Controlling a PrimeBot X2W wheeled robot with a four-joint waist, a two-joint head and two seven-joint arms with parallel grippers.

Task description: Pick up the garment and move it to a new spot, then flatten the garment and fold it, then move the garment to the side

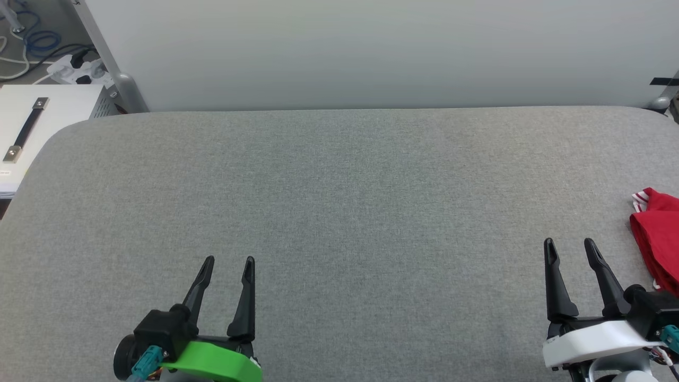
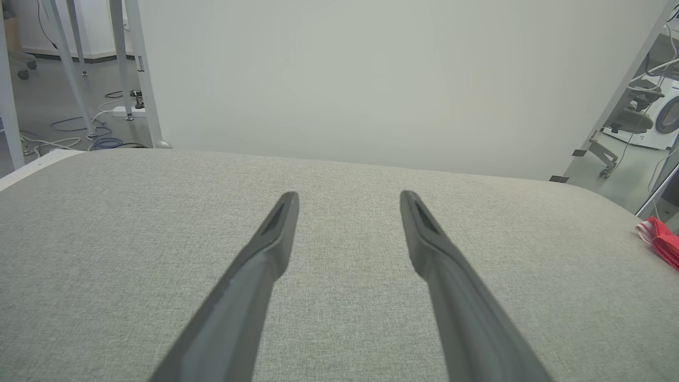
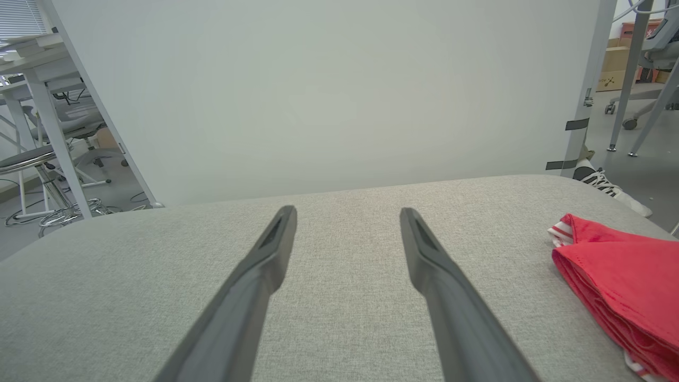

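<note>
Lying gathered in layers at the right edge of the head view, the garment (image 1: 658,239) is seen on the grey bench (image 1: 339,185), with striped trim at its upper corner. Just left of it the right gripper (image 1: 569,243) is shown, fingers released and empty. The left gripper (image 1: 229,260), at lower left, is likewise spread over bare fabric.

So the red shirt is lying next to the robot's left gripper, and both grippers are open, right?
Not quite. The red shirt lies beside the right gripper, not the left gripper, as the head view shows. Both grippers are open.
</note>
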